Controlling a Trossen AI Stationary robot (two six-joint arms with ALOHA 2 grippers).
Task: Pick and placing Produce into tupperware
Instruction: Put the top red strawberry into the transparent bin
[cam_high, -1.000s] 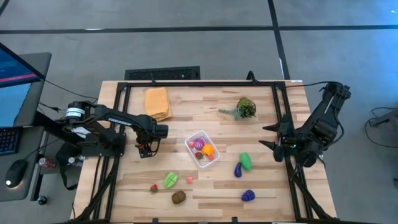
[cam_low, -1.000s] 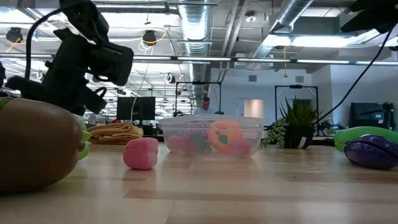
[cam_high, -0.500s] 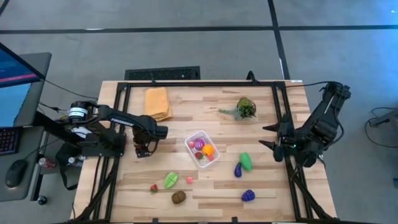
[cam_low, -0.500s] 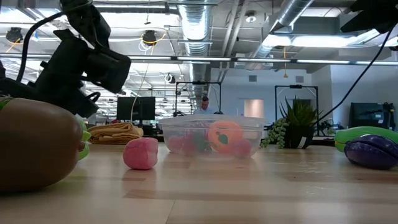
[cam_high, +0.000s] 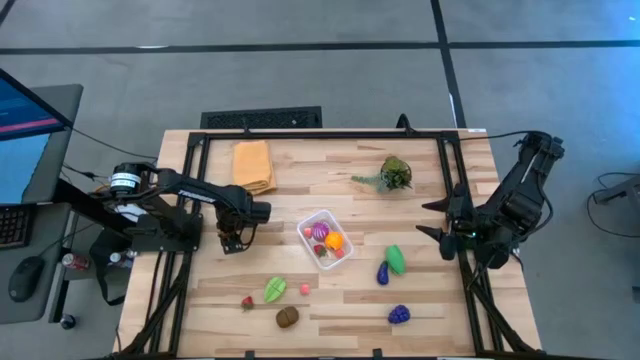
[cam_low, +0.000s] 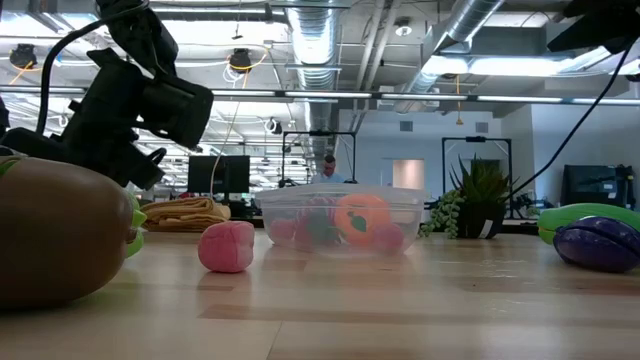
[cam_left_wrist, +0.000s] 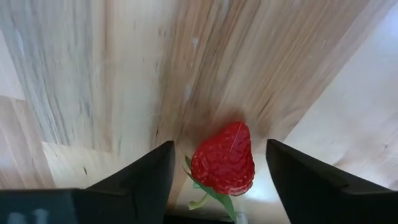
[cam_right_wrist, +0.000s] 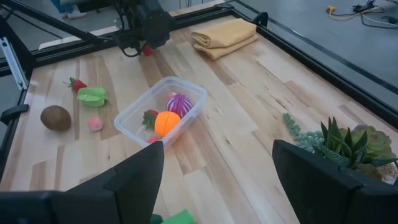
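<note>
The clear tupperware (cam_high: 325, 239) stands mid-table and holds purple, orange and red pieces. My left gripper (cam_high: 232, 240) points down at the table left of it, open. A red strawberry (cam_left_wrist: 222, 160) lies on the wood between its fingers, apart from both. Loose produce lies near the front edge: another strawberry (cam_high: 247, 301), a green piece (cam_high: 274, 289), a pink piece (cam_high: 305, 288), a brown kiwi (cam_high: 287, 316), a purple eggplant (cam_high: 382, 272), a green piece (cam_high: 396, 259) and a blue-purple piece (cam_high: 399, 314). My right gripper (cam_high: 432, 220) waits open at the table's right edge.
A folded orange-yellow cloth (cam_high: 254, 165) lies at the far left. A leafy plant sprig (cam_high: 392, 174) stands at the far right. A black metal frame (cam_high: 320, 134) runs around the table's edges. Bare wood lies between the cloth and the sprig.
My left arm has shifted slightly while staying over the same spot left of the tupperware. The produce and the tupperware have kept their places.
</note>
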